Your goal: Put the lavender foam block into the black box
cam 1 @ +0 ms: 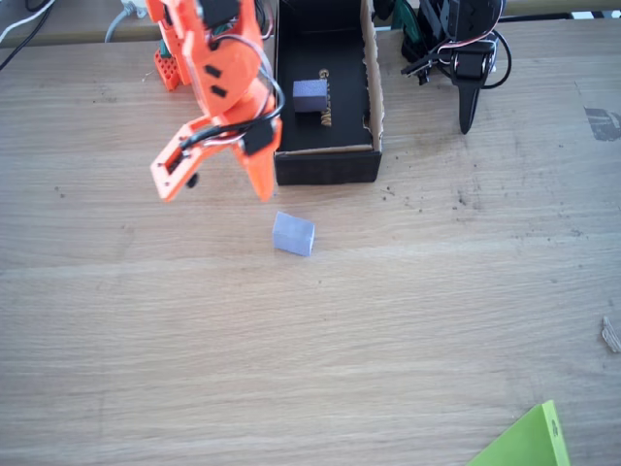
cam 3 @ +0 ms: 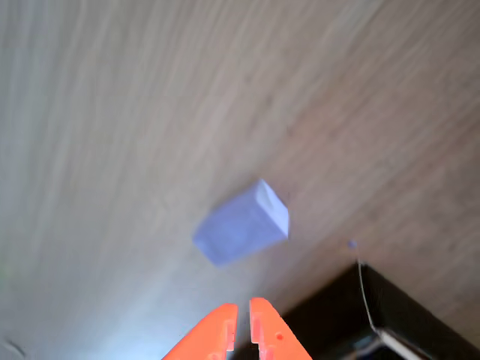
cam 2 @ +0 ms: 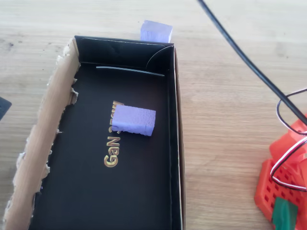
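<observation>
We work over a wooden table [cam 1: 408,320], with the black box [cam 1: 327,163] at its far edge in the fixed view and one darker lavender cube [cam 2: 135,120] already on the box floor beside the gold lettering. The lavender foam block [cam 1: 293,234] lies on bare wood just in front of the box's near wall, apart from it. Our gripper [cam 1: 218,180] hangs above the table to the left of the block in that view, fingers pointing down and nearly closed with nothing between them, and in the wrist view the orange tips nearly meet. From there the block sits ahead of the tips, its long axis slanted across our line of approach. We judge a short reach toward the block is needed, with open wood all round except the box wall behind.
</observation>
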